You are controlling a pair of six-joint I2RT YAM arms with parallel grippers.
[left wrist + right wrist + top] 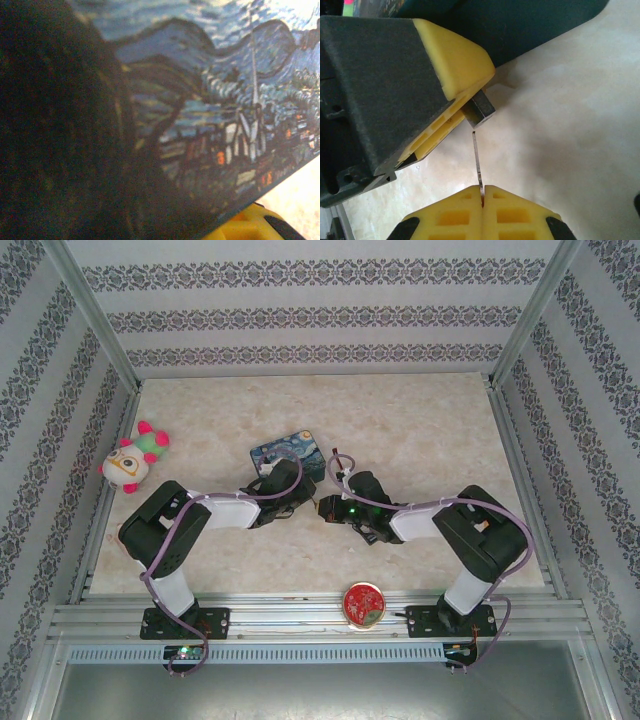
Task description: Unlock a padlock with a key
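Note:
In the right wrist view, the padlock [481,109] is a small dark squarish block sticking out from between the yellow fingers [451,60] of my left gripper [465,107], which is shut on it. My right gripper [482,192] is shut on the key [477,157], a thin grey blade pointing up at the padlock's underside. The key's tip stops just short of the padlock, with a small gap between them. From above, the left gripper [293,485] and right gripper [330,508] meet nose to nose at mid-table. The padlock's shackle is hidden.
A blue painted tin [290,450] lies right behind the grippers, and its lid [210,100] is close in front of the left wrist camera. A plush toy [135,458] sits at the left wall. A round red tin [363,603] rests on the front rail.

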